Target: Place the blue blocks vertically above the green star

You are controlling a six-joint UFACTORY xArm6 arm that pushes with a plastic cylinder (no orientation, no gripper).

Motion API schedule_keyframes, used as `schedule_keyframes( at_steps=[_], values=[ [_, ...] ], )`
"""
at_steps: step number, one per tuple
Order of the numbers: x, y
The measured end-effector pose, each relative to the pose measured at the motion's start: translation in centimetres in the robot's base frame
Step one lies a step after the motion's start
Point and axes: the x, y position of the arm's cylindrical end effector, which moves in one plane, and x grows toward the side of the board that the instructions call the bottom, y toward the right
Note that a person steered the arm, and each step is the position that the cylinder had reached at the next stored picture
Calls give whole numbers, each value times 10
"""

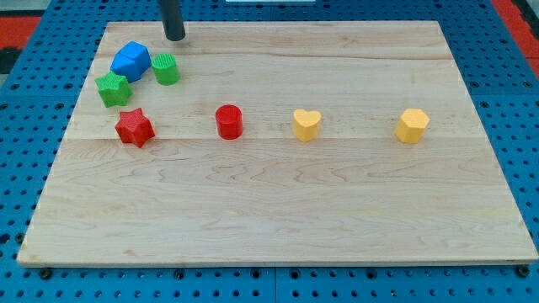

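Two blue blocks, angular faceted shapes pressed together, sit at the view's upper left on the board, down and to the left of my tip (174,38). Tip and blue blocks stand apart, with bare wood between them. My tip is a plain dark rod end with no jaws to part or close; it grips nothing and touches no block.

Green star (112,88) lies just below the blue blocks, touching or nearly touching their lower edge; the view does not settle which. Green cylinder (166,69) stands just right of the blue blocks, very near them, almost straight below the tip.

Surface: a pale wooden board (278,210), planks running left to right. Under it, a blue perforated panel (17,126) shows on all sides, with red in the view's top corners.

Other blocks, in a loose row across the middle: red star (134,127) below the green star, red cylinder (229,121), yellow heart (306,124), and a yellow block (412,125) well to the right, shape unclear, perhaps pentagonal. All four lie well clear of the tip.
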Motion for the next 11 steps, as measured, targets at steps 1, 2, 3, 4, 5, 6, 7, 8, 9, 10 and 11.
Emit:
schedule_keyframes(
  at_steps=[1,2,3,4,5,6,7,8,9,10,11],
  values=[
    [0,-17],
    [1,-27],
    [14,-40],
    [24,-41],
    [24,-45],
    [27,-50],
    [27,-50],
    [26,-54],
    [26,-56],
    [26,-57],
    [26,-57]
  ],
)
